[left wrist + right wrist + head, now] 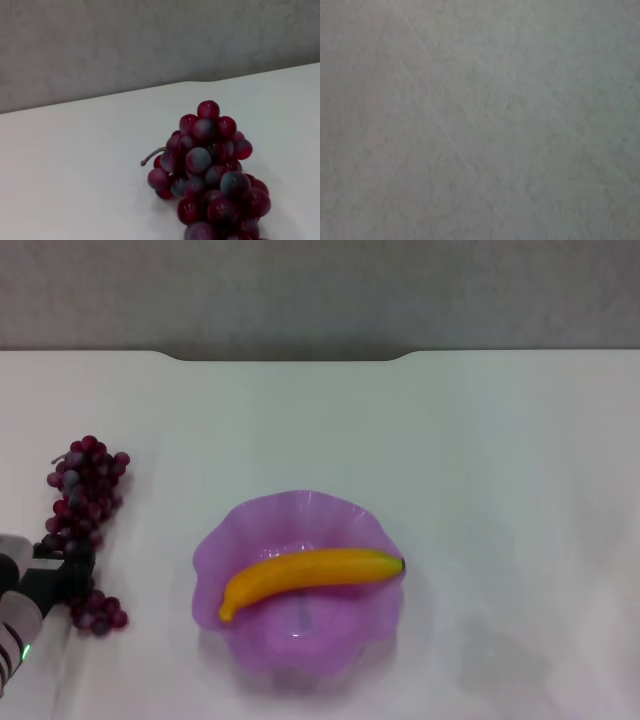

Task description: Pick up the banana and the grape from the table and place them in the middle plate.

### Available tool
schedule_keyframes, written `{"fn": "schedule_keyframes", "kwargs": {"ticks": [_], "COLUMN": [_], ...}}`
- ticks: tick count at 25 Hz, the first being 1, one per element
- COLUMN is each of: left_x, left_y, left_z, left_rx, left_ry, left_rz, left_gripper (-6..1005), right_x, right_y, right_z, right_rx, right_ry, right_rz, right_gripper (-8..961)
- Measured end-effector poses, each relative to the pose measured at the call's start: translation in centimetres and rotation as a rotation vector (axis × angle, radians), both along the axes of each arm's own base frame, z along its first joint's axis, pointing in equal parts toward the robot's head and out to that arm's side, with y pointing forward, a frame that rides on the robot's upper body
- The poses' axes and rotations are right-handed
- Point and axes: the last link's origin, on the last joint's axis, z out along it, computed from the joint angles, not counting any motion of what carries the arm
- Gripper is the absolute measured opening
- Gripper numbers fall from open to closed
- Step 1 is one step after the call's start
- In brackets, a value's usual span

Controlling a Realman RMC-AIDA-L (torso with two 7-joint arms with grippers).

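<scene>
The banana [310,575] lies across the inside of the purple middle plate [300,645], its dark tip towards the right. The grape bunch [88,480] lies on the white table [480,470] at the left, well clear of the plate. My left gripper [68,568] comes in from the lower left and sits at the near part of the bunch, covering some grapes. The left wrist view shows the bunch [210,170] close up on the table. My right gripper is out of view.
The table's notched far edge [290,358] meets a grey wall [320,290]. The right wrist view shows only a plain grey surface [480,120].
</scene>
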Motion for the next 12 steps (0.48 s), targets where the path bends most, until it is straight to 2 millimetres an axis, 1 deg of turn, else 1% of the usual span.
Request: {"fn": "schedule_keyframes", "kwargs": {"ticks": [7,9,12], "left_x": [0.24,0.21,0.25], "left_y": [0.63,0.68,0.75], "left_z": [0.57,0.67,0.75], "left_rx": [0.001,-0.001,0.0], "left_ry": [0.061,0.074,0.084], "left_rz": [-0.031,-0.035,-0.041], "left_gripper": [428,390,371], "right_x": [0.03,0.01,0.0], "right_y": [-0.04,-0.01,0.0], "right_z": [0.0,0.0,0.0], "right_rx": [0.0,0.0,0.0], "right_ry": [0.0,0.0,0.0], "right_rz": [-0.001,0.0,0.0], "right_gripper": [0,0,0]}}
